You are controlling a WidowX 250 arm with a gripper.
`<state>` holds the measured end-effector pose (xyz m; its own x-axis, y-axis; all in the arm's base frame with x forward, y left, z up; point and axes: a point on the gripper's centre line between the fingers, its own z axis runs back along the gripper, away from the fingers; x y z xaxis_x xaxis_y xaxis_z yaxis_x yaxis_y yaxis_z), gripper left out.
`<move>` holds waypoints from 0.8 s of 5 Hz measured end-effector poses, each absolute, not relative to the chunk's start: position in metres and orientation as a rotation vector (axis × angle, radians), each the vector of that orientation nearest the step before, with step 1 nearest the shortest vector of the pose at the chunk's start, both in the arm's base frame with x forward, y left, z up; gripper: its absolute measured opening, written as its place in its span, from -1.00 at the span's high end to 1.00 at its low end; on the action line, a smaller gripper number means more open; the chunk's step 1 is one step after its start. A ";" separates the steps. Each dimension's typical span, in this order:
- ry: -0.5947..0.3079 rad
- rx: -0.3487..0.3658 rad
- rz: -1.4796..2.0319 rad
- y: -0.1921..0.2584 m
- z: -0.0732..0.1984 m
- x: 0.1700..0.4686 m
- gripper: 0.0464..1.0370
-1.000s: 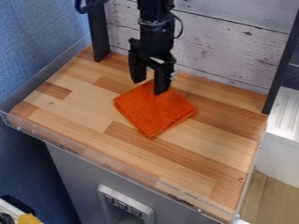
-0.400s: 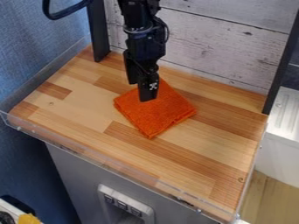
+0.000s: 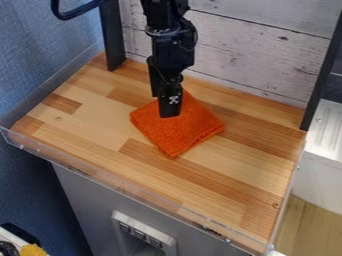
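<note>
The black gripper (image 3: 165, 106) hangs pointing down over the upper left part of an orange cloth (image 3: 184, 131). It hides a bit of the cloth's upper left edge; whether it touches the fabric I cannot tell. Folded into a rough square, the cloth lies flat on the wooden work surface (image 3: 220, 165), with one corner pointing toward the front edge.
A clear raised rim (image 3: 133, 190) runs along the front of the surface. White wooden boards (image 3: 247, 55) stand behind, between a dark post (image 3: 112, 37) at left and another (image 3: 322, 75) at right. A white unit (image 3: 324, 170) adjoins on the right.
Since the first frame the gripper has turned about its upright axis and shifted left and toward the front. From the middle frame to now it moved slightly. The cloth lies as before.
</note>
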<state>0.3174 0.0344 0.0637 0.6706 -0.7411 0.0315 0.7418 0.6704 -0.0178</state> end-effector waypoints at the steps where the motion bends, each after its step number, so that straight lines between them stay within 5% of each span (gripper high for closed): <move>1: -0.012 -0.036 -0.877 0.035 0.075 0.321 -0.92; 4: 0.025 -0.025 -0.919 0.034 0.089 0.325 -0.92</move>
